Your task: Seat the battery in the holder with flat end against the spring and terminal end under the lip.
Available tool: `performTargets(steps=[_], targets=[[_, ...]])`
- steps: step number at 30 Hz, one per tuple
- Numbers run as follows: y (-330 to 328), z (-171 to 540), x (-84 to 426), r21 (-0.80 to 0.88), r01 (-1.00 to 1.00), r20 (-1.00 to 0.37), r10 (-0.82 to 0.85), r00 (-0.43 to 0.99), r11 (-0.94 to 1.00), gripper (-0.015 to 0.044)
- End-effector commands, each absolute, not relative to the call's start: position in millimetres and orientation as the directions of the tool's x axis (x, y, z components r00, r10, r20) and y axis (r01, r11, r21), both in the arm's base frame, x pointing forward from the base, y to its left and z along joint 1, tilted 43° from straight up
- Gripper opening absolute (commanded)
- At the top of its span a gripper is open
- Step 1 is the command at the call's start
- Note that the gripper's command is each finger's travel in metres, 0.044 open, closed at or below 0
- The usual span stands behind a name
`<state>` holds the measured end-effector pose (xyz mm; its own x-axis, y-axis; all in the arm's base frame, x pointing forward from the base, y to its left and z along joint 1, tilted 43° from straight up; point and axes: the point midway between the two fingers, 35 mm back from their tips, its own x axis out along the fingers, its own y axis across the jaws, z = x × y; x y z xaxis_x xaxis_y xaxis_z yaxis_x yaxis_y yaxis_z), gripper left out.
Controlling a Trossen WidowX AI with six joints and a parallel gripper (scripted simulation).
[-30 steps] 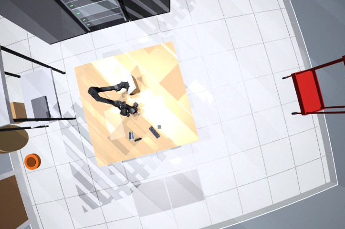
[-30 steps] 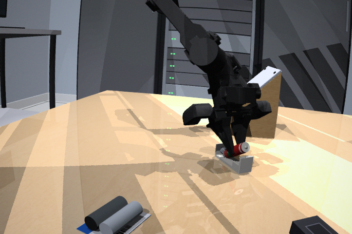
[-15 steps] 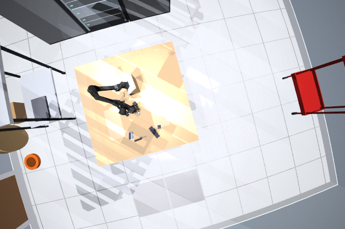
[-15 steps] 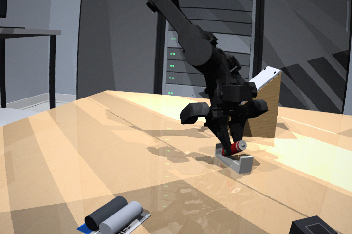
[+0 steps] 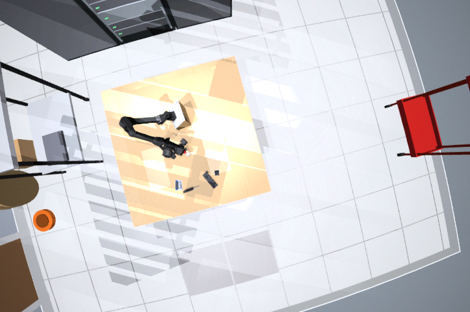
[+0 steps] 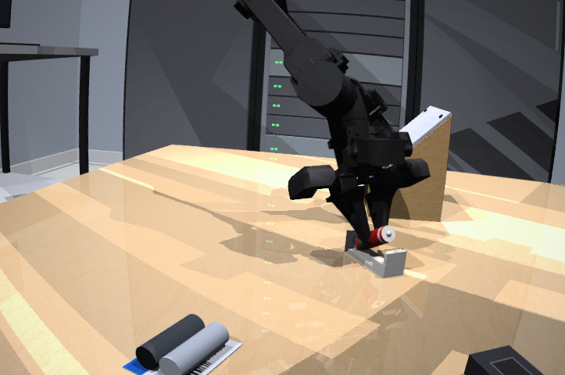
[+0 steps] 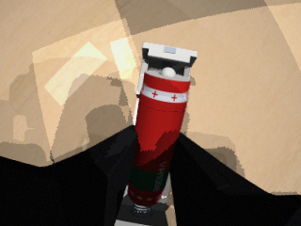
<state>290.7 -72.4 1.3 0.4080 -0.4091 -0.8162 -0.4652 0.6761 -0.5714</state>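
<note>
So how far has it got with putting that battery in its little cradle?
Done: the battery has been picked up and lined up along the holder. In hand: the gripper is clamped on it, flat end low at the spring, terminal end tilted up, not yet under the lip. Left: lower that end flat without forcing it, let go, and pull away.
</note>
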Motion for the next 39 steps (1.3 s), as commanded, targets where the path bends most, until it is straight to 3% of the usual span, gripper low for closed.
performTargets(steps=[1,39], targets=[[-75.2,-1.8,288.4,-0.566,-0.462,-0.823,-0.432,0.369,0.683,0.0065],[-76.9,-9.5,294.8,-0.529,-0.446,-0.84,-0.522,0.152,0.722,0.0065]])
